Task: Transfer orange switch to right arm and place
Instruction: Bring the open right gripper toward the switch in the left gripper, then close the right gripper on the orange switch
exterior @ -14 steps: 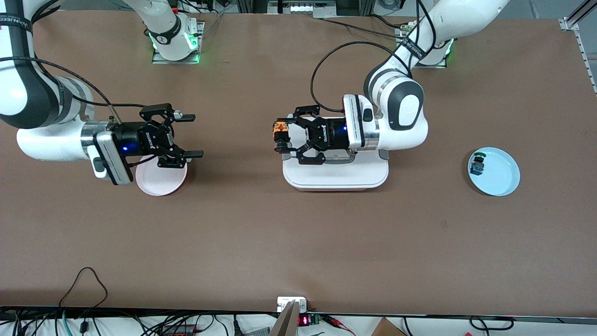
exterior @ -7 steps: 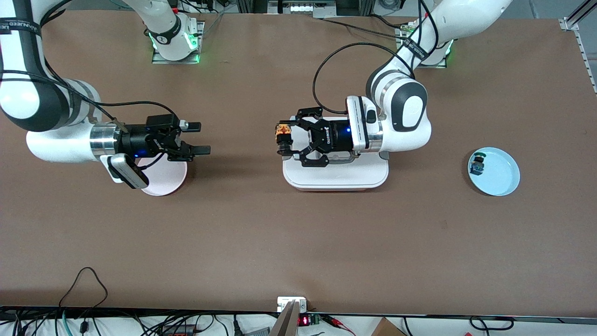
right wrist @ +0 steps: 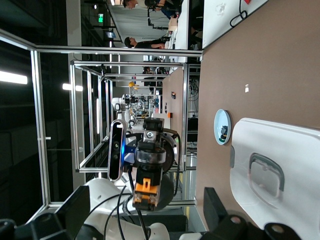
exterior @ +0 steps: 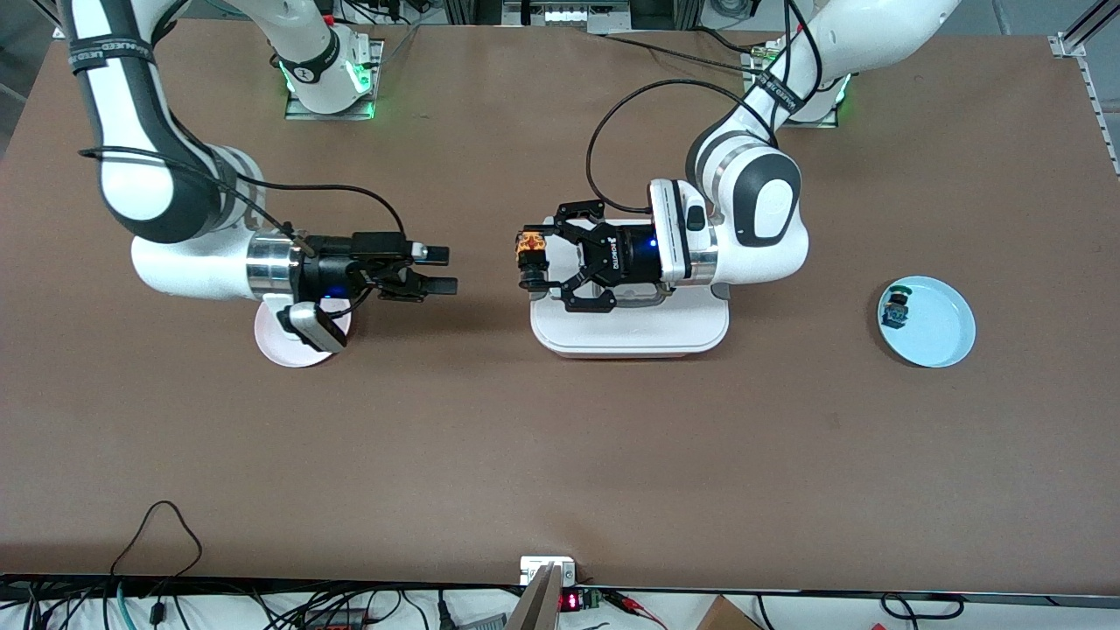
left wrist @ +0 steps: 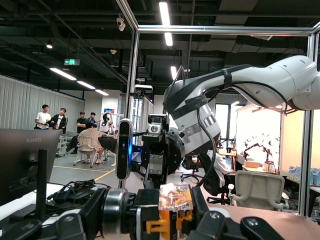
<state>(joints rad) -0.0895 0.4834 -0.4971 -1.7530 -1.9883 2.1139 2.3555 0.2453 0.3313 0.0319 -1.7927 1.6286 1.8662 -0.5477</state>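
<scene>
The orange switch (exterior: 528,249), black-bodied with an orange top, is up in the air with my left gripper (exterior: 530,260) shut on it, over the white tray's edge at the right arm's end. In the left wrist view the orange switch (left wrist: 175,206) fills the space between the left gripper's (left wrist: 172,212) jaws. My right gripper (exterior: 440,269) is open and empty, level with the switch and a short gap from it, over bare table between the pink plate and the tray. From the right wrist, the orange switch (right wrist: 148,189) shows straight ahead of the right gripper (right wrist: 145,212).
A white tray (exterior: 630,339) lies mid-table under the left wrist. A pink plate (exterior: 290,348) sits under the right wrist. Toward the left arm's end, a blue plate (exterior: 943,337) holds a small part with a green-blue top (exterior: 896,308).
The right arm has swung toward the left gripper, rolling its wrist, so its open gripper now sits close to the switch. The left arm and the switch have barely moved.
</scene>
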